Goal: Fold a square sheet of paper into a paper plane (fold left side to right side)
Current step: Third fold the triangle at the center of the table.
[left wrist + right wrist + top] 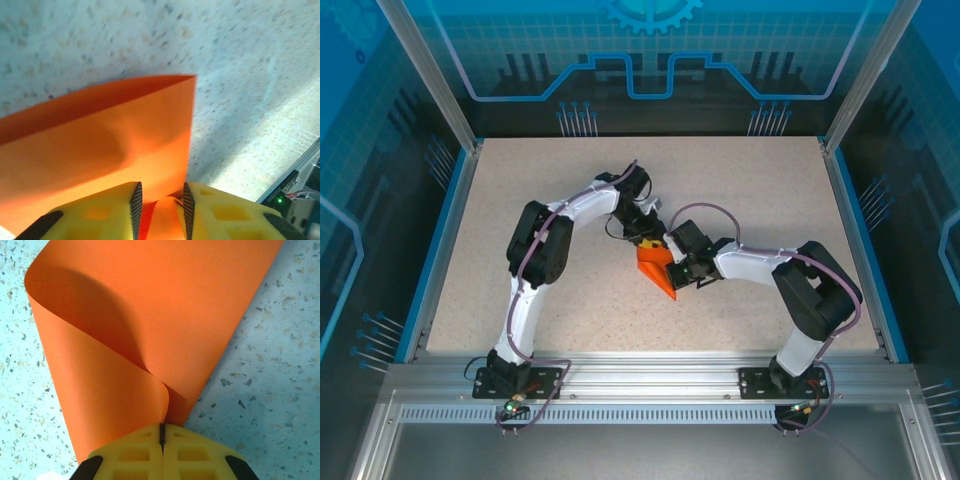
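Note:
The square sheet of paper [655, 272] is bright orange and lies bent over itself at the middle of the table, between my two grippers. My right gripper [676, 268] is shut on its near edges, where two layers curl together into the closed jaws [161, 431]. From there the paper [150, 315] rises in a soft, uncreased roll. My left gripper [645, 240] sits at the sheet's far end. Its jaws [160, 206] stand apart with a loose curl of the paper [125, 135] between the pads. No paper plane shape shows.
The speckled tabletop [740, 190] stretches around the paper on all sides. Blue rails [448, 230] border the table left and right, and an aluminium frame [650, 375] runs along the near edge by the arm bases.

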